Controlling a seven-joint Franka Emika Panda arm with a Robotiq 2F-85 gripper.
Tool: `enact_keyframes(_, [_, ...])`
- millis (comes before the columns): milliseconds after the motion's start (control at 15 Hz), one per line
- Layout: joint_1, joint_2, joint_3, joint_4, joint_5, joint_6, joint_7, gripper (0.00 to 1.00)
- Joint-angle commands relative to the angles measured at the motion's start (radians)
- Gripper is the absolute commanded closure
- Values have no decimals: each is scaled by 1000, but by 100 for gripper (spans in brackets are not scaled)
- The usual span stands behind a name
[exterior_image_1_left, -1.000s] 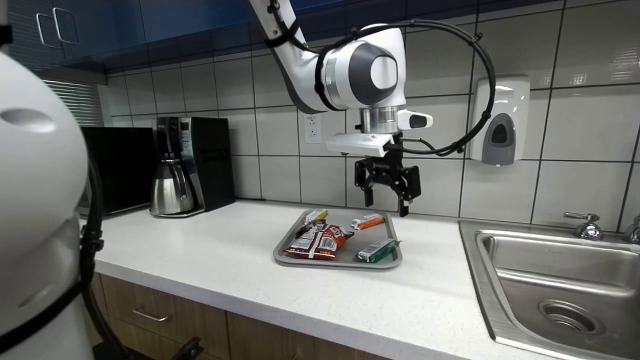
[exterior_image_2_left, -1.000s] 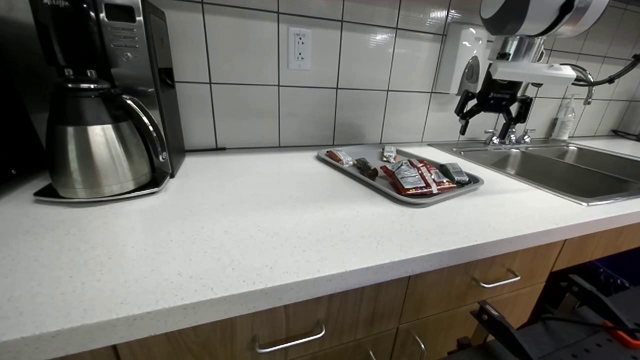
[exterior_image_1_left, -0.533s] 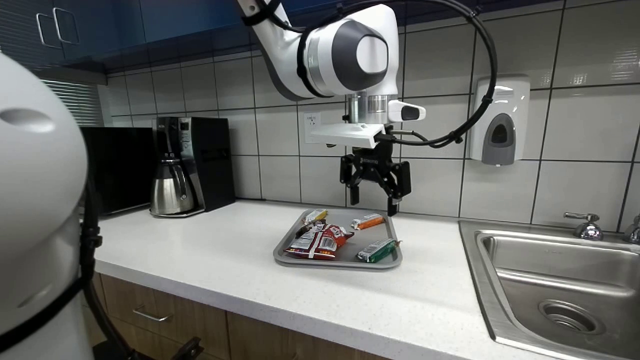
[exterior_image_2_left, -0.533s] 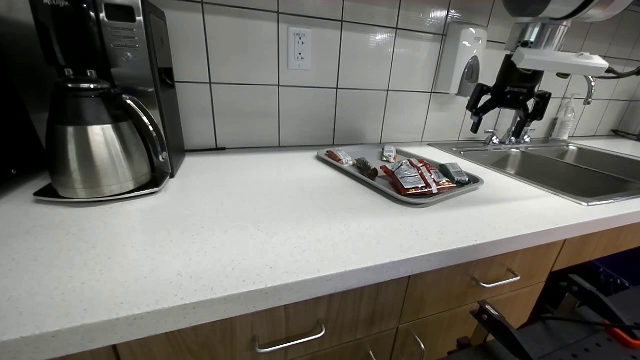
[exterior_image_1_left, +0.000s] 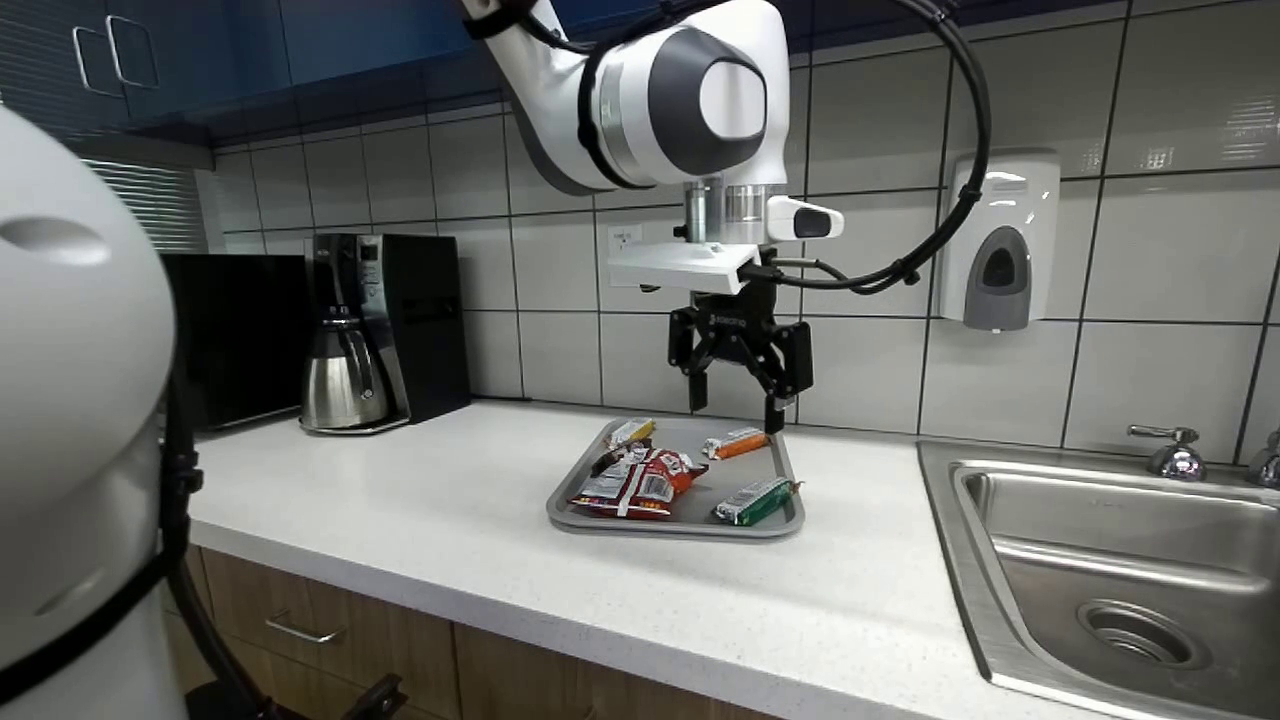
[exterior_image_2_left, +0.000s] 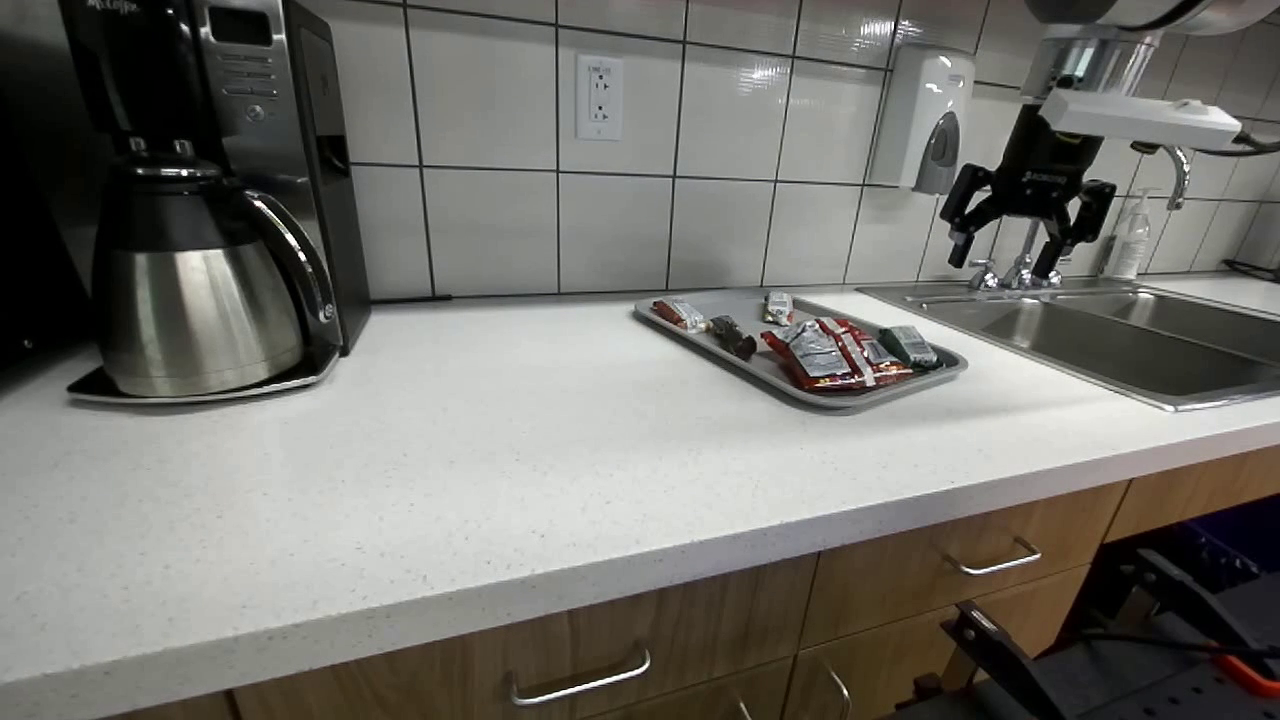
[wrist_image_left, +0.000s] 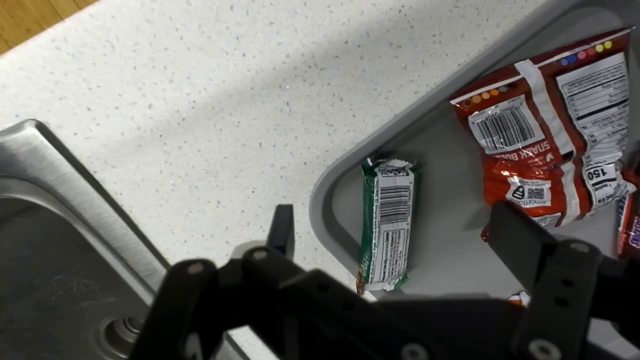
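My gripper (exterior_image_1_left: 736, 410) is open and empty, pointing down above the right front part of a grey tray (exterior_image_1_left: 672, 530). It also shows in an exterior view (exterior_image_2_left: 1002, 263). In the wrist view a green and silver wrapped bar (wrist_image_left: 392, 225) lies on the tray (wrist_image_left: 345, 160), in line between the spread fingers but below them. A red snack bag (wrist_image_left: 540, 135) lies by the right finger and shows in both exterior views (exterior_image_1_left: 640, 485) (exterior_image_2_left: 835, 353). An orange wrapped bar (exterior_image_1_left: 737, 443) and a yellow wrapped one (exterior_image_1_left: 632, 432) lie at the tray's back. A dark wrapped bar (exterior_image_2_left: 733, 337) is beside the bag.
A steel sink (exterior_image_1_left: 1130, 560) is set into the counter right of the tray. A coffee maker (exterior_image_1_left: 415, 330) with a steel carafe (exterior_image_2_left: 200, 290) stands at the left. A soap dispenser (exterior_image_1_left: 1003, 240) hangs on the tiled wall behind. Blue cabinets (exterior_image_1_left: 380, 50) are overhead.
The open gripper has moved left in one exterior picture and right in another, coming away from the back wall toward the counter's front. The tray and packets have not moved.
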Motion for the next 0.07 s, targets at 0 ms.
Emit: enact_keyframes(0, [-10, 0, 11, 1, 2, -2, -2, 0])
